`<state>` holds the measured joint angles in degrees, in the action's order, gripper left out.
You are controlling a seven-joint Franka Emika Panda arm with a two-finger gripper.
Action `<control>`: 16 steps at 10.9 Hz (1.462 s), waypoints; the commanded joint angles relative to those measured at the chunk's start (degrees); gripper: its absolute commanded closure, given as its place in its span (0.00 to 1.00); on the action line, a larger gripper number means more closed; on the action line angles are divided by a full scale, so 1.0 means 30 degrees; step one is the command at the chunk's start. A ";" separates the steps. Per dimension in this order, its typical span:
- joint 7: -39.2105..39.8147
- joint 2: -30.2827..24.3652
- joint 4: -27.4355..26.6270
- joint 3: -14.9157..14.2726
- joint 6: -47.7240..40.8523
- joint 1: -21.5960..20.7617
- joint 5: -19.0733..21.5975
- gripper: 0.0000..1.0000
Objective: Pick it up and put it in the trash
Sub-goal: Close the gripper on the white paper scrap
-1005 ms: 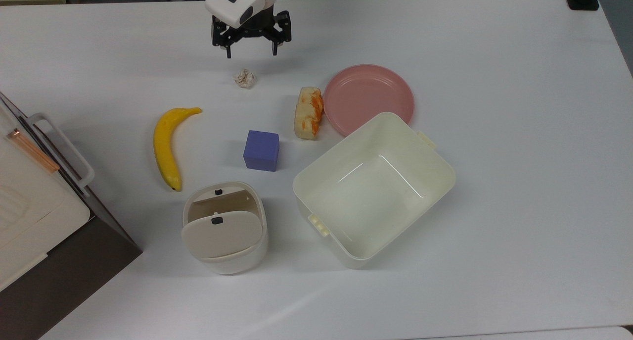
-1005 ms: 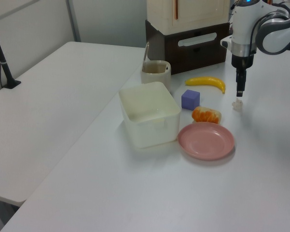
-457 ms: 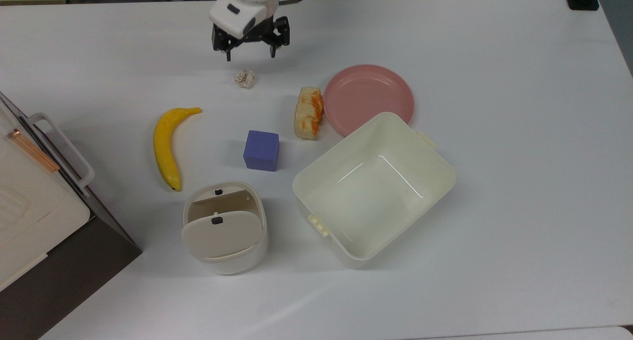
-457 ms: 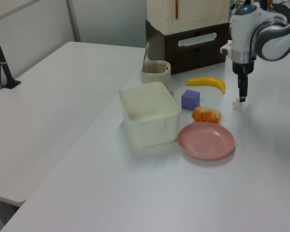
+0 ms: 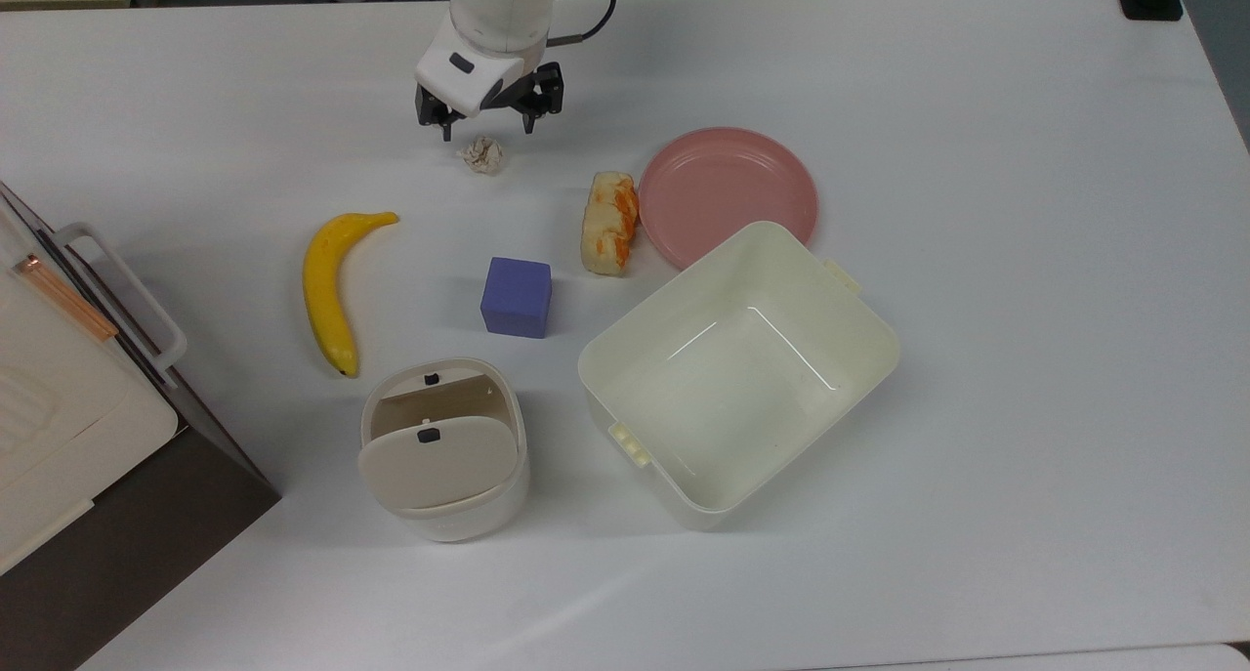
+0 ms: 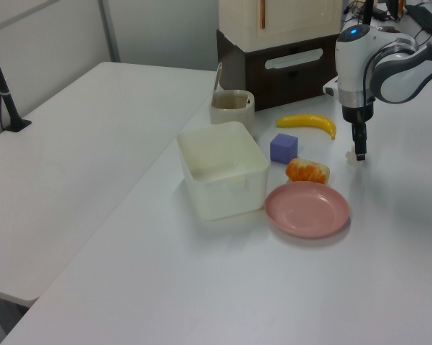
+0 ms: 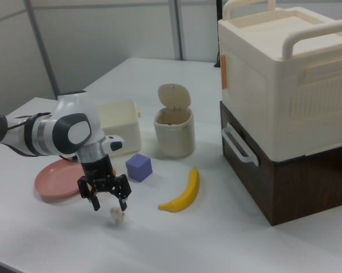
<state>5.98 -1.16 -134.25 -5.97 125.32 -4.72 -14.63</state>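
Observation:
The tiny crumpled paper ball [image 5: 482,154] lies on the white table near the top view's upper middle. My gripper [image 5: 487,130] hangs open right over it, fingers spread to either side and low to the table. In the right view the gripper [image 7: 109,206] sits just above the ball [image 7: 116,216]. In the left view one finger of the gripper [image 6: 359,152] partly covers the ball [image 6: 352,157]. The trash [image 5: 444,515], a small rounded cream bin with its flap lid tipped open, stands well apart toward the top view's lower left, also seen as the trash [image 7: 174,133] and the trash [image 6: 231,109].
Between ball and bin lie a banana [image 5: 327,285] and a purple cube [image 5: 517,297]. A bread roll [image 5: 609,222], a pink plate [image 5: 728,194] and a large cream tub [image 5: 872,310] sit on the top view's right. A cream-and-brown cabinet [image 5: 68,398] fills its left edge.
The gripper has come down and closer to the paper ball, staying open. The ball and everything else have not moved.

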 commanded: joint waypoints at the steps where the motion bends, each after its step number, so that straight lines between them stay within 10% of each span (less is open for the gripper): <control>1: -0.0031 0.0385 0.0189 -0.0297 0.0413 -0.0244 -0.0599 0.18; 8: -0.0002 0.1323 0.0980 -0.0296 0.0472 0.0136 -0.0630 0.37; 12: 0.0261 0.1470 0.1243 -0.0297 0.0414 0.0195 -0.0981 1.00; 16: 0.1606 0.1411 0.4335 -0.0268 -0.1798 0.0312 -0.0224 1.00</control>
<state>7.79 3.13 -127.99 -6.24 125.33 -3.84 -16.71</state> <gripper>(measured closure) 0.912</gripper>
